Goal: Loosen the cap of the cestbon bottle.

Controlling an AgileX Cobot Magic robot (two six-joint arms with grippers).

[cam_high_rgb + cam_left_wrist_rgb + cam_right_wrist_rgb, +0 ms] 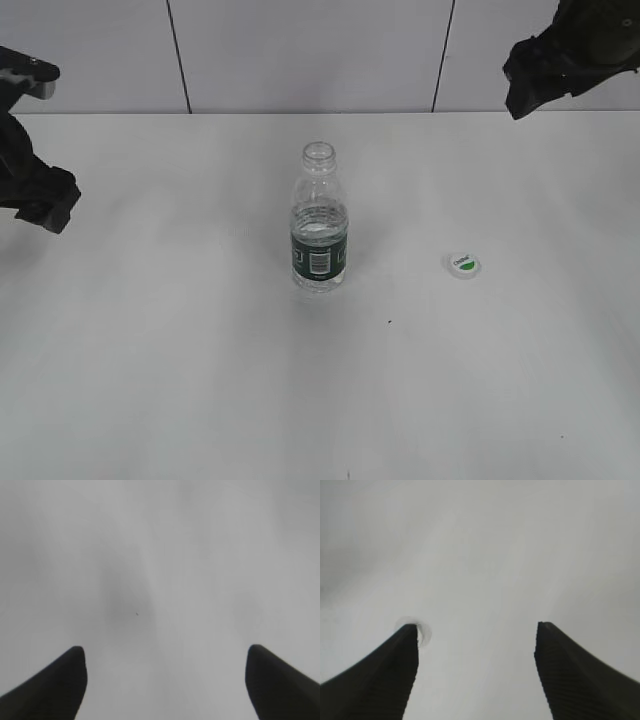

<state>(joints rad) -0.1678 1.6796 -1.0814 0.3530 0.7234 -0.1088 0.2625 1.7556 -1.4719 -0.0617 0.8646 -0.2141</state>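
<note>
The cestbon bottle [319, 225] stands upright in the middle of the white table, clear with a dark green label band and a barcode patch. Its threaded neck is bare. The cap [462, 264], white with a green half, lies flat on the table to the bottle's right, apart from it. My left gripper [45, 205] is at the far left, well away from the bottle; the left wrist view shows it open [165, 652] over bare table. My right gripper [530, 80] is raised at the back right and open [477, 630]. A blurred pale round rim [423, 633] shows beside its left finger.
The white table [200, 380] reaches back to a pale panelled wall [300, 50]. Only the bottle and the cap are on it.
</note>
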